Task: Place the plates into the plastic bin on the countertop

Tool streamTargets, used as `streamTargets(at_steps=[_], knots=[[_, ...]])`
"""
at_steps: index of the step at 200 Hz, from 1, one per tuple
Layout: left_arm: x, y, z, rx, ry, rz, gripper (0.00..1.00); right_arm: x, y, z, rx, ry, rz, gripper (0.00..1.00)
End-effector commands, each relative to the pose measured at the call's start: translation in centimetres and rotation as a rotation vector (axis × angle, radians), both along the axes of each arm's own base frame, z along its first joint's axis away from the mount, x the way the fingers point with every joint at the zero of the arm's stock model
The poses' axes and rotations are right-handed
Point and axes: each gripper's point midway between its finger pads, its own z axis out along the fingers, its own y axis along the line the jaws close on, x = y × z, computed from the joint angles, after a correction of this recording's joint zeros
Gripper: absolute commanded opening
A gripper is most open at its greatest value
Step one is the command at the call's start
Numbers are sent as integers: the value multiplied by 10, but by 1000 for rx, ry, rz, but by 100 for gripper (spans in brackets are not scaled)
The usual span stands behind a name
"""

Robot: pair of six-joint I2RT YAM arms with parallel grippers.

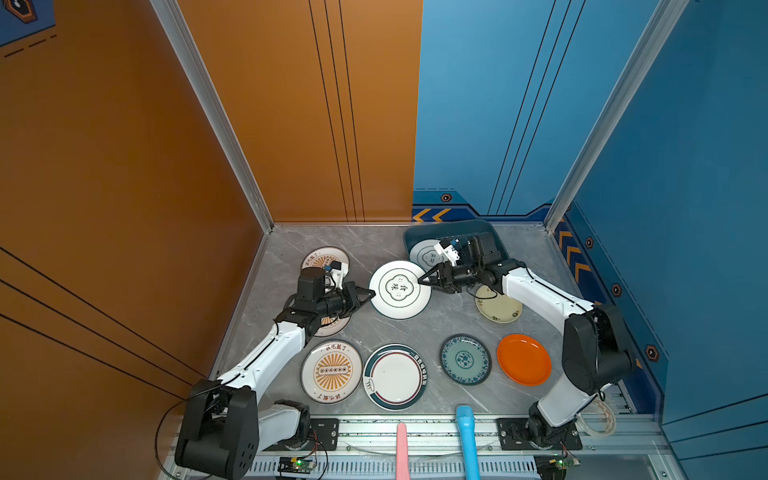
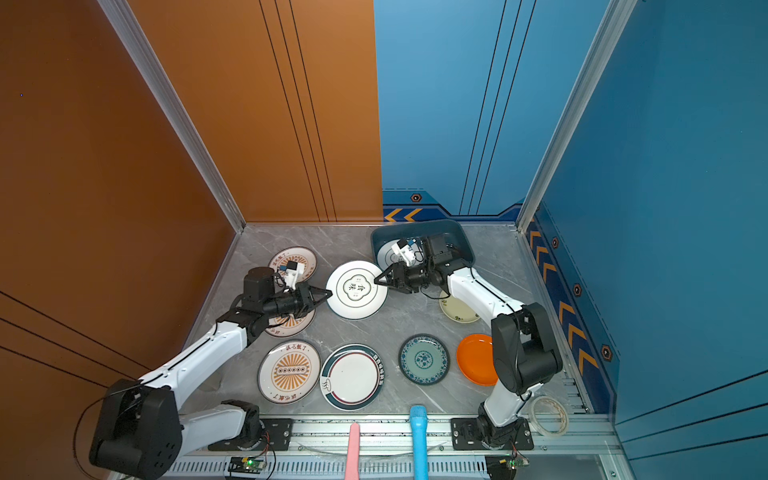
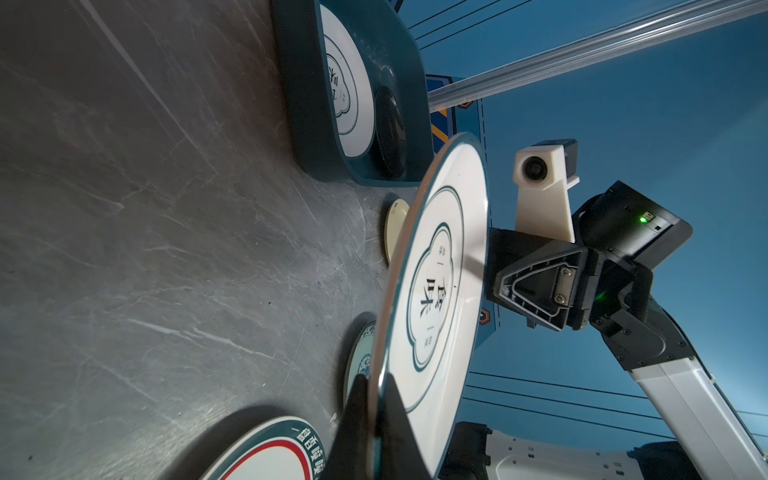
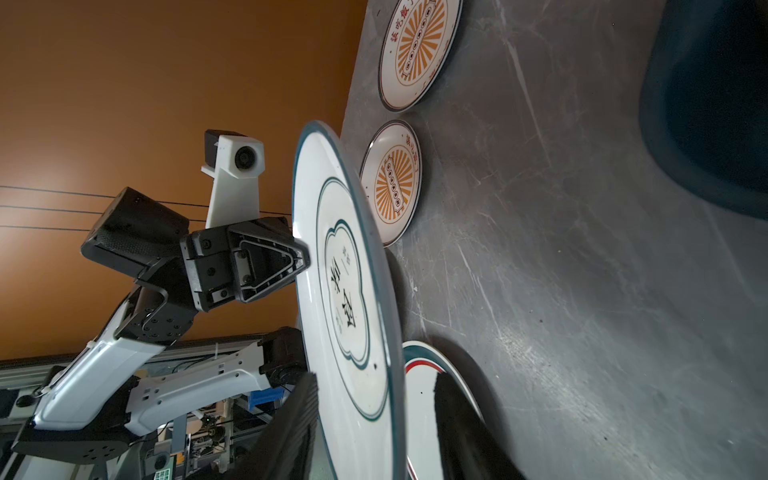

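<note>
A white plate with a black emblem (image 1: 400,289) (image 3: 436,299) hangs above the countertop (image 1: 440,324). My left gripper (image 1: 372,294) (image 3: 376,399) is shut on its left rim. My right gripper (image 1: 420,280) (image 4: 376,376) straddles the opposite rim, open, with a gap at one finger. The dark teal plastic bin (image 1: 449,228) (image 3: 299,104) stands at the back right. It holds a white emblem plate (image 1: 424,253) and a black plate (image 3: 390,133).
Plates lie flat on the countertop: sunburst ones (image 1: 324,257) (image 1: 331,371), one under my left arm (image 1: 332,328), a teal-rimmed one (image 1: 395,376), blue patterned (image 1: 465,359), orange (image 1: 523,359), cream floral (image 1: 498,307). Pink (image 1: 402,449) and blue (image 1: 467,436) handles cross the front rail.
</note>
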Motion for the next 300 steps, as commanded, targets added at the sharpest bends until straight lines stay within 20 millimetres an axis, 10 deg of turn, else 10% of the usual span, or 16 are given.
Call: streamTargets(at_steps=[1,93,150,170,230,300], knots=[[3,-8,20,-6,-75,-68,0,-9,6,-4,20,18,54,38],[8,-11,8,98,-49,-114,0,-7,9,-15,1,66,58,2],[7,1,-7,169,-38,-68,60,41,-27,-9,-52,67,-139,0],[5,6,-7,187,-45,-58,100,70,-57,-5,-70,75,-266,0],[3,40,-10,249,-58,62,98,134,-140,-28,-203,130,-554,0],[-4,54,-15,237,-24,80,98,177,-156,-55,-287,184,-639,0]])
